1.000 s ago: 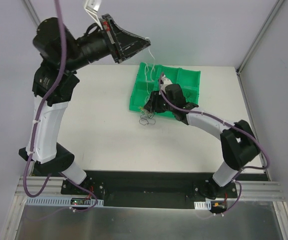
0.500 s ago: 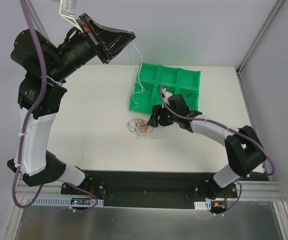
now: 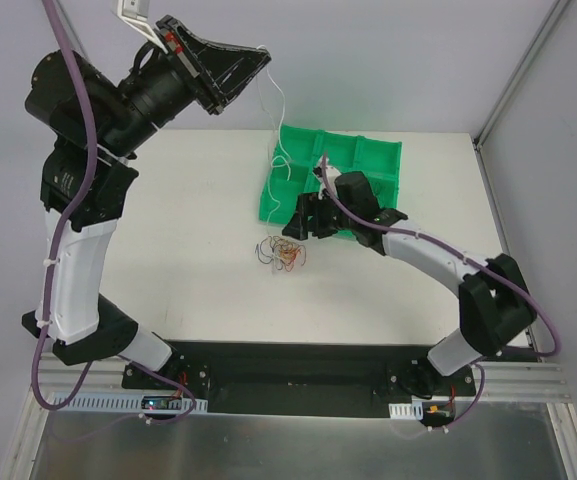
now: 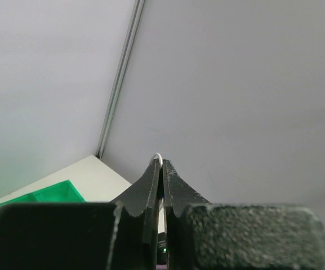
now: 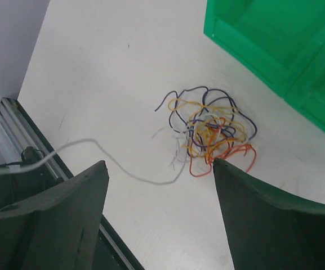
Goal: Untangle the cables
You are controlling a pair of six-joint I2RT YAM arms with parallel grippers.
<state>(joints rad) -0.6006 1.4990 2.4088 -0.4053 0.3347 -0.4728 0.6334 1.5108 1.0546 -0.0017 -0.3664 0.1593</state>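
Observation:
A tangle of thin orange, yellow, dark and white cables (image 3: 283,252) lies on the white table just in front of the green tray (image 3: 368,160). My left gripper (image 3: 260,55) is raised high at the back and shut on one white cable (image 3: 281,100), which hangs down toward the tray's left end. In the left wrist view the jaws (image 4: 162,161) are closed with a white loop at their tip. My right gripper (image 3: 298,218) hovers open just above and right of the tangle. In the right wrist view (image 5: 159,163) the tangle (image 5: 210,132) lies ahead, with a pale cable (image 5: 94,151) trailing left.
The tray's green corner shows in the right wrist view (image 5: 275,45) and the left wrist view (image 4: 38,197). Grey walls and a corner post enclose the table at the back. The black base rail runs along the near edge.
My left gripper swung up and left, drawing the white cable out. The tangle slid off the tray's front edge onto the table. My right gripper rose slightly off the tangle.

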